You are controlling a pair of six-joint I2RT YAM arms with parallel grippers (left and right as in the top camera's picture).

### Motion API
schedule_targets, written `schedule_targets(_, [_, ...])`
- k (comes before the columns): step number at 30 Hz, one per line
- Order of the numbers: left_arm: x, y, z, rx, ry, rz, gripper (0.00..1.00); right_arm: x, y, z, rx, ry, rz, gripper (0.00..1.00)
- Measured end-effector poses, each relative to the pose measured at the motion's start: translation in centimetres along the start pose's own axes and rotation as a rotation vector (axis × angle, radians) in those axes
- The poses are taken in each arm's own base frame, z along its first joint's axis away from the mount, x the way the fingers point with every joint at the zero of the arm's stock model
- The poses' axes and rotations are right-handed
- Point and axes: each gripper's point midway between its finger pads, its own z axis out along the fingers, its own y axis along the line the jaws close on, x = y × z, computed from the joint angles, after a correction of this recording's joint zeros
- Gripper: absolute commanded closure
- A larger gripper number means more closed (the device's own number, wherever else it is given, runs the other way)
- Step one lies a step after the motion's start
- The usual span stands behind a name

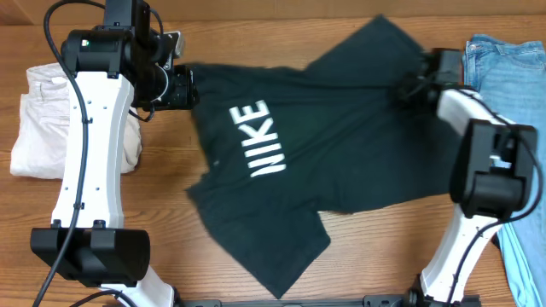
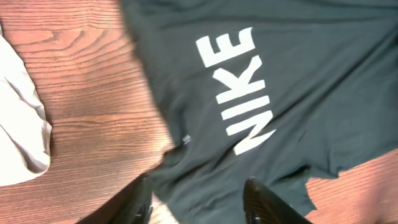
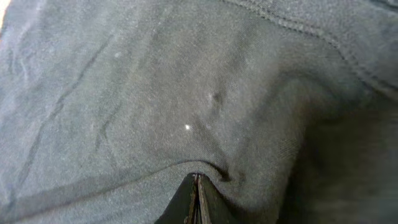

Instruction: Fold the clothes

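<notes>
The black T-shirt (image 1: pixel 358 145) with white "NIKE" lettering lies face up and crumpled across the middle of the wooden table. My left gripper (image 1: pixel 181 87) is at the shirt's left edge. In the left wrist view its fingers (image 2: pixel 199 202) are open, with black fabric (image 2: pixel 311 74) lying between them. My right gripper (image 1: pixel 411 87) is on the shirt's upper right part. In the right wrist view its fingers (image 3: pixel 197 182) are shut together, pinching a fold of the black fabric (image 3: pixel 155 93).
Pale beige trousers (image 1: pixel 43 119) lie bunched at the left edge, behind my left arm, and show in the left wrist view (image 2: pixel 18 124). Light-blue jeans (image 1: pixel 512 60) lie along the right edge. Bare wood (image 1: pixel 171 213) shows in front of the shirt.
</notes>
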Motion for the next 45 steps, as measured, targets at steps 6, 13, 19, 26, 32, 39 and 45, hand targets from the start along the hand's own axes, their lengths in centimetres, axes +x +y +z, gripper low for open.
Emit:
schedule_targets(6, [-0.7, 0.1, 0.0, -0.007, -0.029, 0.011, 0.41, 1.5, 1.8, -1.4, -0.175, 0.159, 0.017, 0.68])
schedule_targets(13, [-2.9, 1.6, 6.6, -0.041, -0.02, 0.06, 0.96, -1.1, 9.0, -14.7, -0.342, 0.11, -0.04, 0.69])
schedule_targets(19, [-1.0, 0.6, 20.5, 0.01, 0.19, 0.148, 0.96, 1.7, 15.3, -22.5, -0.433, 0.128, -0.146, 0.69])
schedule_targets(26, [-0.5, 0.1, 25.9, 0.017, 0.215, 0.177, 0.96, 5.3, 16.4, -20.9, -0.373, 0.227, -0.182, 0.7])
schedule_targets(32, [-3.2, 5.0, 25.4, -0.184, 0.117, -0.029, 0.96, 6.2, 16.2, -20.8, -0.34, 0.255, -0.184, 0.7])
schedule_targets(39, [-7.8, 17.8, 22.4, -0.363, -0.041, -0.261, 0.96, 8.1, 14.9, -20.7, -0.253, 0.322, -0.179, 0.65])
schedule_targets(45, [-12.1, 15.7, 18.0, -0.349, -0.115, -0.139, 0.34, 10.5, 12.6, -20.1, -0.094, 0.376, -0.201, 0.43])
